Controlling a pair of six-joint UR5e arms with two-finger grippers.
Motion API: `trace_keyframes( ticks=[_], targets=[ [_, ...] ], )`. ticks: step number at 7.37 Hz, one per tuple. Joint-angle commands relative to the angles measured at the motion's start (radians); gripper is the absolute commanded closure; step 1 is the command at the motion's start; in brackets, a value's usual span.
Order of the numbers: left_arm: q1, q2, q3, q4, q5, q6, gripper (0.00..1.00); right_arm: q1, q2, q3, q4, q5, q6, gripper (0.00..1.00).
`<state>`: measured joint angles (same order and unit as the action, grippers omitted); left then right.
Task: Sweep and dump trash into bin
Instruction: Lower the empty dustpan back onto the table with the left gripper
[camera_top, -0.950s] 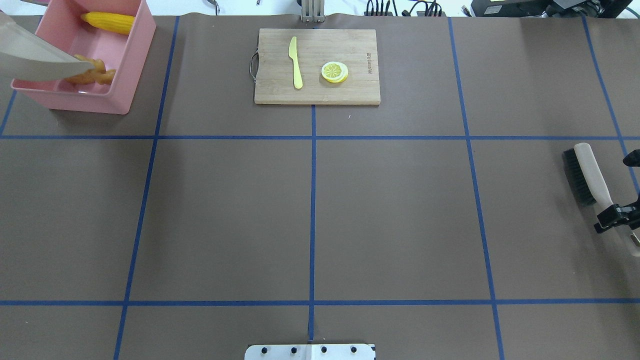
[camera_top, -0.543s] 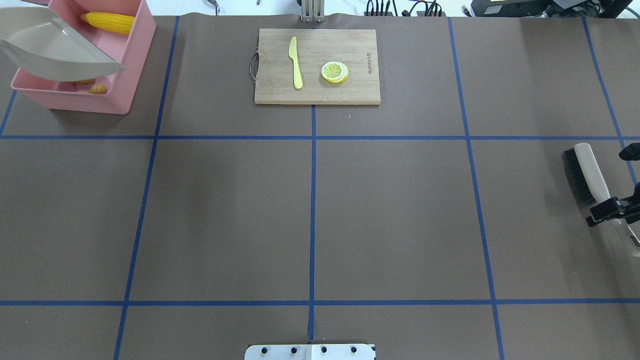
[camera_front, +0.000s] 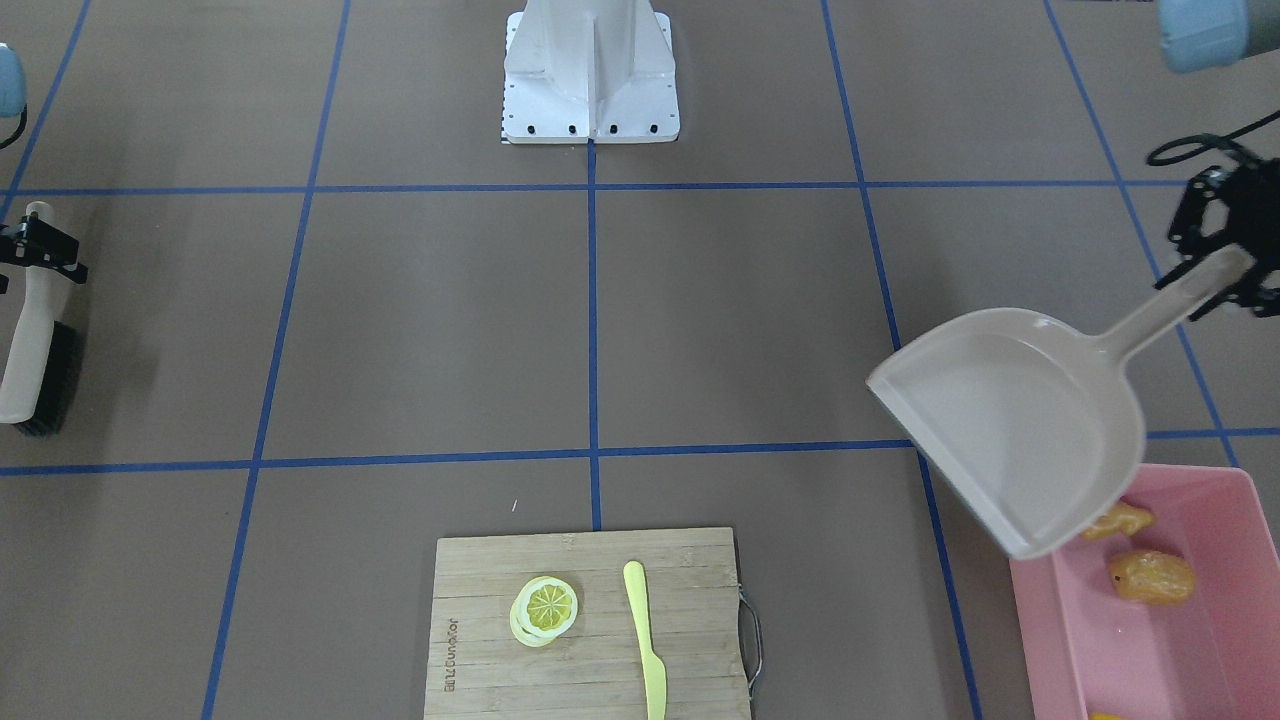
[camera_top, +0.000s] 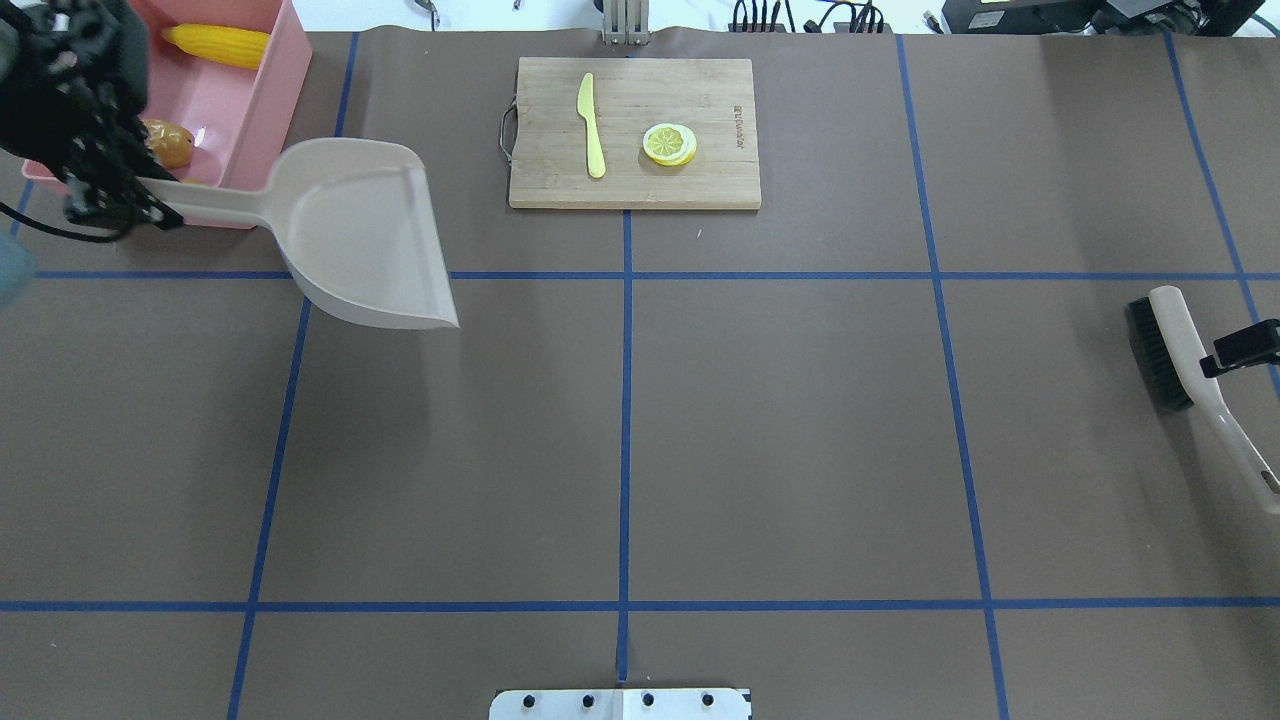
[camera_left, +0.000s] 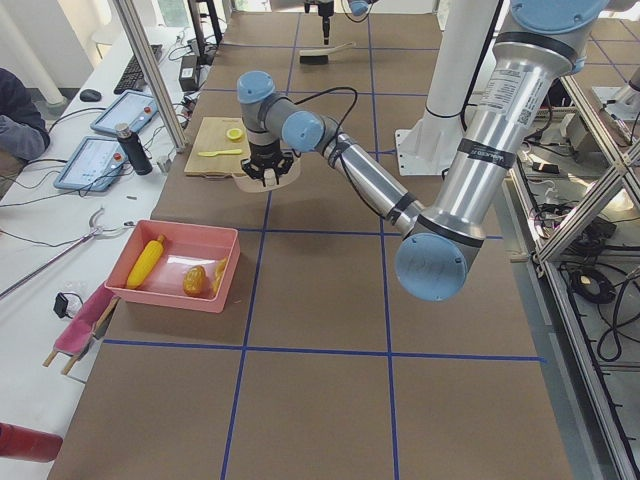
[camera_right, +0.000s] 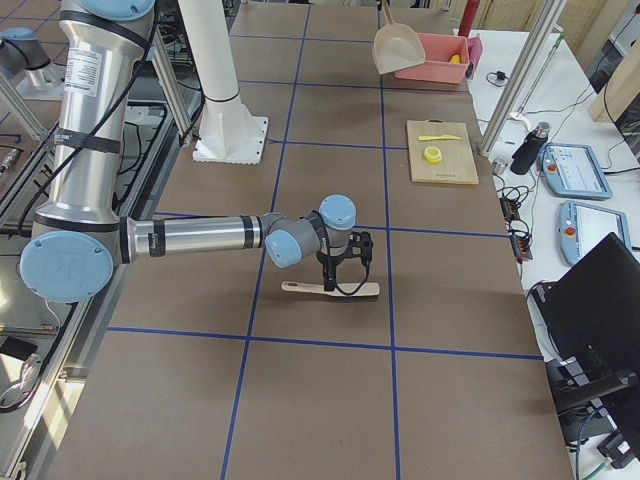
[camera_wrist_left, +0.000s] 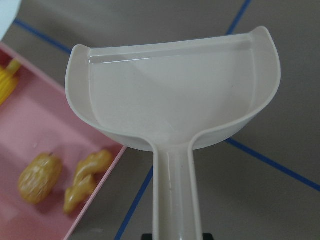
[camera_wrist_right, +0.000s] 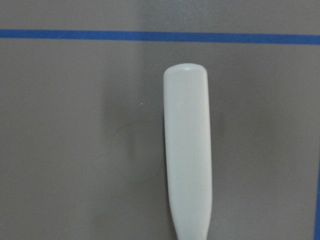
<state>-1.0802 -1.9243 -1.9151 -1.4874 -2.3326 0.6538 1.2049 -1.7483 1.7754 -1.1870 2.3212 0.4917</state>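
Note:
The pink bin (camera_top: 265, 110) stands at the table's far left corner. In it lie the yellow corn cob (camera_top: 215, 45), the orange-brown potato (camera_front: 1152, 577) and the tan ginger root (camera_front: 1118, 520); all three also show in the left wrist view, with the ginger (camera_wrist_left: 87, 177) beside the potato. My left gripper (camera_top: 115, 205) is shut on the handle of the beige dustpan (camera_top: 370, 235). The empty pan hangs over the table just right of the bin. My right gripper (camera_top: 1240, 348) is open, above the brush (camera_top: 1185, 350) lying on the table.
A wooden cutting board (camera_top: 700, 100) at the back centre carries a yellow-green knife (camera_top: 590, 125) and a lemon slice (camera_top: 669, 143). The robot base plate (camera_top: 620, 703) sits at the near edge. Blue tape lines cross the brown table.
The dustpan swung out from over the bin to the right and now hangs open side up beside it. My right gripper came off the brush handle and shifted; the brush stayed put.

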Motion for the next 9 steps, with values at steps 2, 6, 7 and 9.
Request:
trace_keyframes(
  ticks=[2, 6, 7, 9],
  targets=[
    [0.173, 0.007, 0.005, -0.206, 0.030, 0.004, 1.00, 0.119, 0.038, -0.034, -0.049, -0.068, -0.101, 0.00],
    [0.244, 0.016, 0.048, -0.295, 0.087, 0.001, 1.00, 0.183, 0.065, -0.067, -0.150, -0.088, -0.099, 0.00],
    [0.259, 0.016, 0.059, -0.295, 0.085, -0.002, 1.00, 0.214, 0.148, -0.076, -0.277, -0.080, -0.102, 0.00],
    [0.278, 0.016, 0.065, -0.301, 0.081, -0.022, 0.97, 0.237, 0.161, -0.070, -0.316, -0.056, -0.120, 0.00]
  ],
)
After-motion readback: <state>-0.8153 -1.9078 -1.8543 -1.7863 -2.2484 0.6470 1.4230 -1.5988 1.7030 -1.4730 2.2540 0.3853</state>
